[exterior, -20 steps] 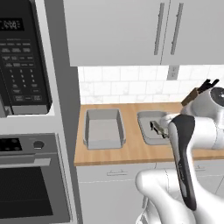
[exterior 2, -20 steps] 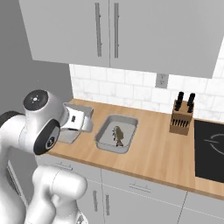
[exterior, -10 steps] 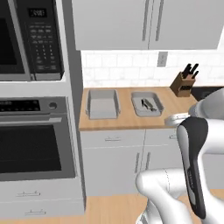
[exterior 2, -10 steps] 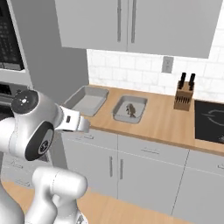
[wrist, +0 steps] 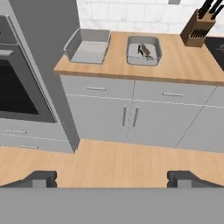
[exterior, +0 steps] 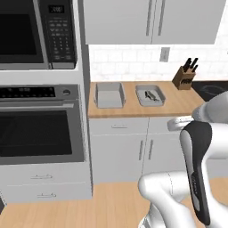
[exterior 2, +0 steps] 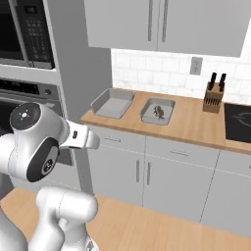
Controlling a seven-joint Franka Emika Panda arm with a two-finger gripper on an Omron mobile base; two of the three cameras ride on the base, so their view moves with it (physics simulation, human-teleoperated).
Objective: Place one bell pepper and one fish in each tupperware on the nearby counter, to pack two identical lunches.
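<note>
Hand view: fish (wrist: 145, 51) lies in right tupperware (wrist: 144, 60).

Pale-grey tupperware (wrist: 88, 45) and a second tub (wrist: 144, 50) holding a dark fish (wrist: 145, 50) sit on the light-brown wooden surface (wrist: 183, 65); the knife block (wrist: 197, 28) is brown.

Dark item in right tupperware (exterior: 150, 95) is a fish; shape visible in hand view too (wrist: 144, 50). Microwave (exterior: 31, 33) cut off by top and left edges in left base view. Oven (wrist: 17, 94) cropped by left edge in hand view. Black cooktop (exterior 2: 238, 122) runs off right edge. Knife block (wrist: 199, 27) partly clipped at top. Table (wrist: 175, 65) extends past right edge, far end unseen.
</note>
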